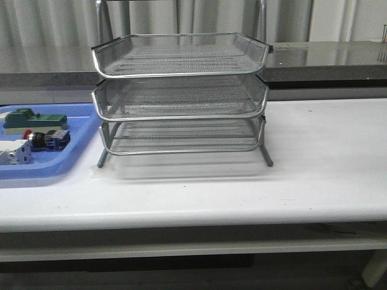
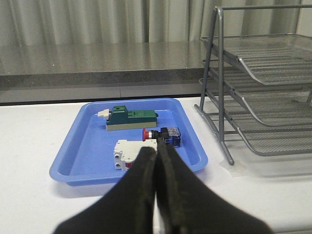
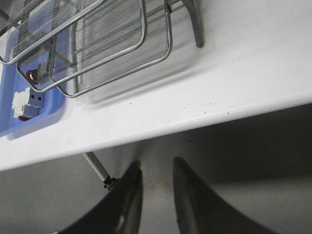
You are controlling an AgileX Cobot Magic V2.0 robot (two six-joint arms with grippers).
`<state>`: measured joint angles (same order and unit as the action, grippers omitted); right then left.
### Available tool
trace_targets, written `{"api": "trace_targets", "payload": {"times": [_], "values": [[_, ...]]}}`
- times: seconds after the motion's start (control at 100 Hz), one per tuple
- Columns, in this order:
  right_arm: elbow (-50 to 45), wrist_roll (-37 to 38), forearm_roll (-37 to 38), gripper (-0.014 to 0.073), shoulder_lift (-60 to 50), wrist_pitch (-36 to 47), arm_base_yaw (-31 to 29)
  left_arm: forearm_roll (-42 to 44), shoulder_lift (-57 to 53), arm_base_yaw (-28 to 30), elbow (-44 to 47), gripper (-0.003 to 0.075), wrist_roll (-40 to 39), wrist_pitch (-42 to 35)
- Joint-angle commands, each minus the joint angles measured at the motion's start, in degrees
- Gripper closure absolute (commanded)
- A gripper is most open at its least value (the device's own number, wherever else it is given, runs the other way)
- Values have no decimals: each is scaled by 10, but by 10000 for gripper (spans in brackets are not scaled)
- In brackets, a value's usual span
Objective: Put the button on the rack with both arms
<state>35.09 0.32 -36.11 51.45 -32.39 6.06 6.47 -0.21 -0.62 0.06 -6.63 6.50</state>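
The button (image 1: 48, 138), with a red cap and black-and-blue body, lies on its side in the blue tray (image 1: 78, 130) at the table's left. It also shows in the left wrist view (image 2: 163, 135), and through the mesh in the right wrist view (image 3: 33, 74). The silver three-tier rack (image 1: 181, 90) stands mid-table, right of the tray, and shows in both wrist views (image 2: 263, 97) (image 3: 97, 44). My left gripper (image 2: 157, 151) is shut and empty, short of the tray's near rim, in line with the button. My right gripper (image 3: 156, 168) is open and empty, above and out past the table's front edge. Neither gripper shows in the front view.
A green block (image 2: 131, 118) and a white block (image 2: 129, 152) lie in the blue tray (image 2: 87, 146) beside the button. A grey counter (image 1: 338, 57) runs behind the table. The rack's legs (image 1: 266, 156) stand on the white tabletop (image 1: 326, 157).
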Motion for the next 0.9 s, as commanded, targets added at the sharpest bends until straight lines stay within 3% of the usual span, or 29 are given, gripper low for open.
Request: {"api": "trace_targets", "payload": {"times": [0.0,0.23,0.7,0.89], "values": [[21,-3,-31,251,14,49,0,-2,-20,1,27,741,-6,-44],[21,-52,-127,213,92,105,0,-2,-20,1,27,741,-6,-44],[90,-499,-575,213,295,59,0,-2,-20,1,27,741,-6,-44],[125,-590,-670,213,379,-1,0,-2,-20,1,27,741,-6,-44]]}}
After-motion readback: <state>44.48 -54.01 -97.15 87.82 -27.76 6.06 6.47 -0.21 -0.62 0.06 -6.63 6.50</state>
